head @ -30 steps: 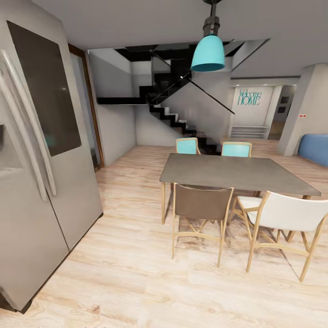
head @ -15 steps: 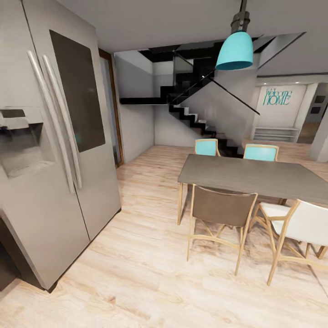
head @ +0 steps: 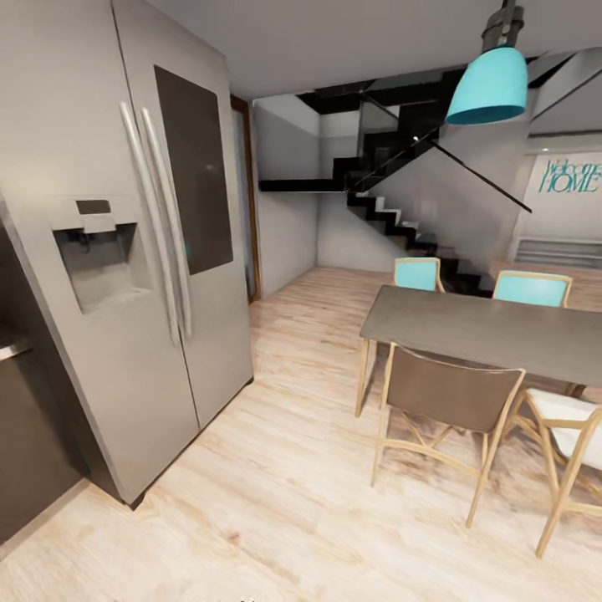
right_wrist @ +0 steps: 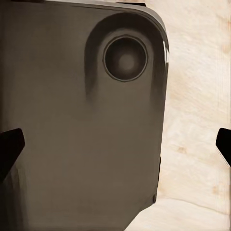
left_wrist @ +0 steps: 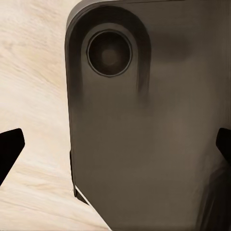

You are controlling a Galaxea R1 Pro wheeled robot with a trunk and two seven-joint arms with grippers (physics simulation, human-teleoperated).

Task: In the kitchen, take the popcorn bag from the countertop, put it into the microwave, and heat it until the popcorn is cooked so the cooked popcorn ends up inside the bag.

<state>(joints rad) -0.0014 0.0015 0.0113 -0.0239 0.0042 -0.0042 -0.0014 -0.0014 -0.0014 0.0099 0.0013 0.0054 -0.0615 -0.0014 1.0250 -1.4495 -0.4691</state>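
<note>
Kitchen cabinetry (head: 25, 435), dark and glossy, edges the head view's left, just beside a steel fridge (head: 142, 251) on the wood floor (head: 276, 502). Rightward stand a grey table (head: 493, 330), chairs (head: 447, 397), a teal lamp (head: 492, 84) and black stairs (head: 393, 209). Both wrist views look at the robot's dark base (left_wrist: 149, 134) above the floor; the left gripper (left_wrist: 115, 147) and right gripper (right_wrist: 115, 147) each spread their fingertips wide, holding nothing.

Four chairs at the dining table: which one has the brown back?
The brown-backed chair, on the table's near side, closest to the fridge. The two far chairs are turquoise; the remaining near one is white.
</note>
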